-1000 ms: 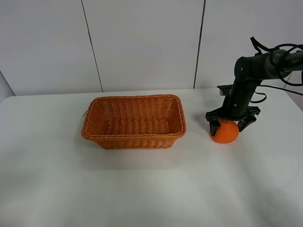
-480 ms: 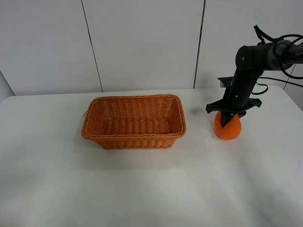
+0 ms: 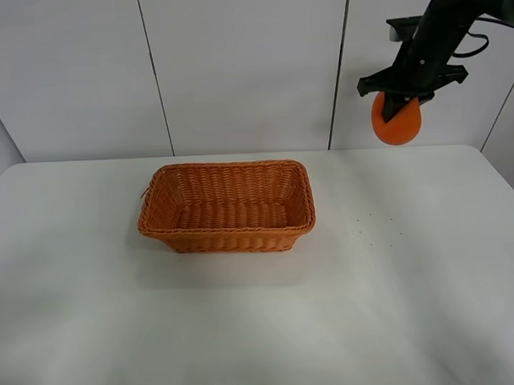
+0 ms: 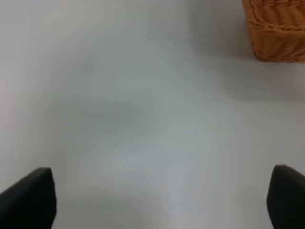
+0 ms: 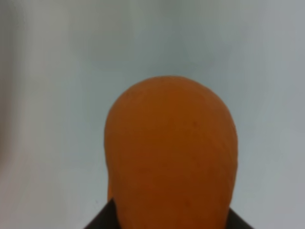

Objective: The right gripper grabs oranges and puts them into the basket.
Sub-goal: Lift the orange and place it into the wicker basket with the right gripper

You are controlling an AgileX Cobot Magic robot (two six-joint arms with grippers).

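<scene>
White table, viewed from high in front. Nearest, the left gripper hangs over bare tabletop, its two black fingertips spread wide apart; the left wrist view catches one corner of the basket beyond them. At mid-depth, slightly left of centre, the woven basket stands upright on the table. Farther back and to the right, the right gripper points downward and pinches the orange between its fingers. The fruit is held high above the far right part of the table, in front of the panelled wall, well apart from the basket and not over it. In the right wrist view the orange fills the jaws.
</scene>
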